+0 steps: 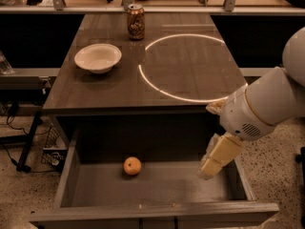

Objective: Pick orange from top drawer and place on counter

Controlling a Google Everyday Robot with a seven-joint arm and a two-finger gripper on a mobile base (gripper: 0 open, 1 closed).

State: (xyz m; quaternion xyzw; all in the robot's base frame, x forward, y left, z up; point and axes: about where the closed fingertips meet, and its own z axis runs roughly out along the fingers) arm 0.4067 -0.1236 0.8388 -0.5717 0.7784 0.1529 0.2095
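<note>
The orange [132,166] lies on the flat bottom of the open top drawer [95,187], left of its middle. The gripper [209,168] hangs from the white arm [267,104] over the right part of the drawer, well to the right of the orange and apart from it. It holds nothing that I can see. The counter [119,87] with its glowing white circle [147,80] lies above and behind the drawer.
A cream bowl [97,57] sits on the counter's left side. A soda can [136,22] stands at the back, near the circle's edge. The drawer's front panel [152,213] juts toward the camera. Cables and a stand are on the floor at left.
</note>
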